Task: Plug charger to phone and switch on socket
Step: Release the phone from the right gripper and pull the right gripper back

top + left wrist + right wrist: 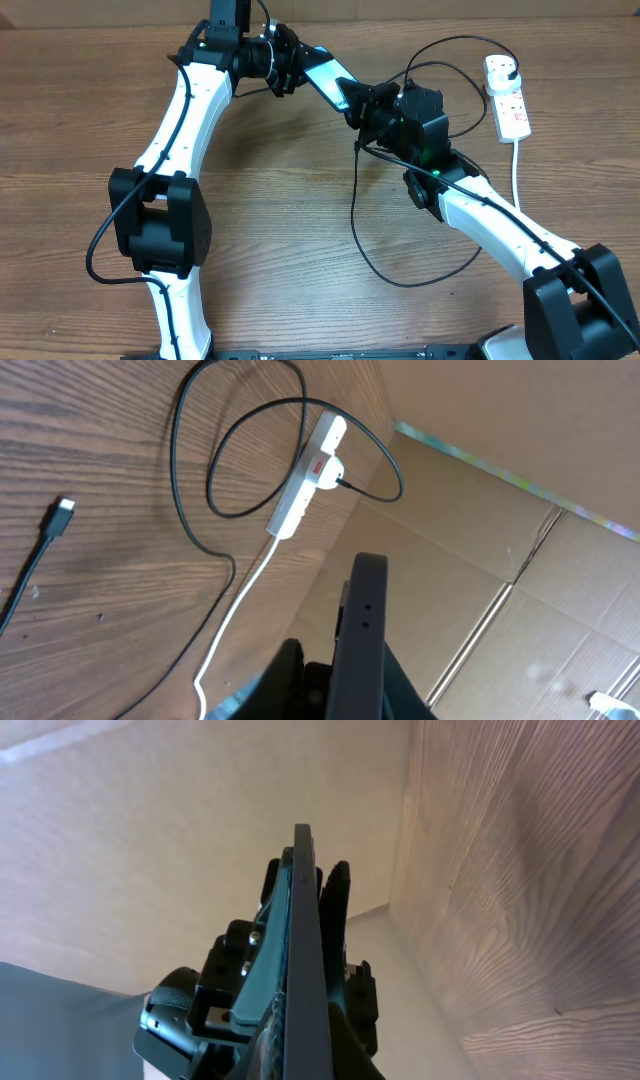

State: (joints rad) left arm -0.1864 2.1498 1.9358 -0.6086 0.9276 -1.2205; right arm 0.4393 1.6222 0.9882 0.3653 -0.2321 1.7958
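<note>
Pinched at far centre above the table (280,270): the phone (322,74), with the left gripper (290,72) clamped on its far-left end and the right gripper (352,100) on its near-right end. Edge-on from the right wrist, screen at a steep slant. Far right, the socket (507,95), switches too small to read. Plugged in there, the charger (356,225); connector tip (62,510) loose on the wood.

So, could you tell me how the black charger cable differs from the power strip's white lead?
The charger cable is thin and black; the white lead is thicker. The charger cable curls in wide loops across the table, while the white lead runs in one gentle curve. The charger cable ends in a free connector tip; the white lead's far end is not visible. Both meet at the power strip.
</note>
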